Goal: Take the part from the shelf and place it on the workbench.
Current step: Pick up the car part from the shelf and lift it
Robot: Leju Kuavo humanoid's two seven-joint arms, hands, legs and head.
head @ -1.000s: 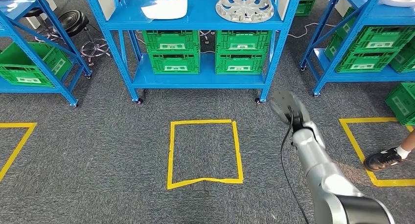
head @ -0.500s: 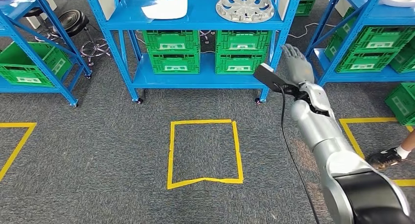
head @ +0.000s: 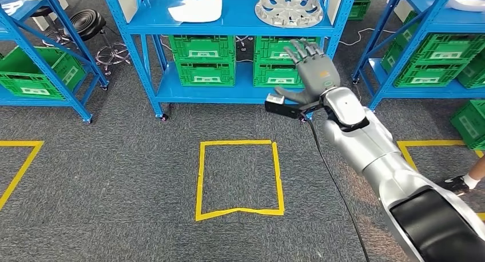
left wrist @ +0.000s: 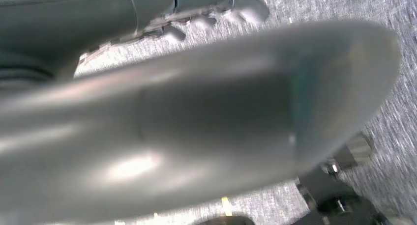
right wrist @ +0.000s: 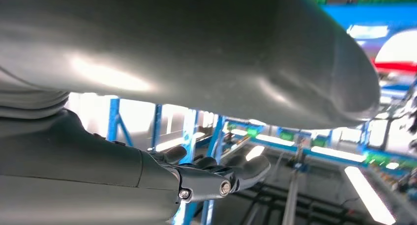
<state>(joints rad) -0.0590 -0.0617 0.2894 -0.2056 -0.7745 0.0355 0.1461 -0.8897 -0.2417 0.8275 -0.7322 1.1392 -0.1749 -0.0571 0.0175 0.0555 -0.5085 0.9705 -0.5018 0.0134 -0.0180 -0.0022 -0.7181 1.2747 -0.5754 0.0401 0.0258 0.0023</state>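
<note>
Silver right hand [head: 309, 73] has risen, fingers spread, toward the shelf [head: 229, 22].

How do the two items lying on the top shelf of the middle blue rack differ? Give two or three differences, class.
The wheel cover is round, silver and spoked; the white panel is flat, smooth and irregular in outline. The wheel cover lies toward the right, the white panel toward the left. Both rest untouched on the top shelf.
</note>
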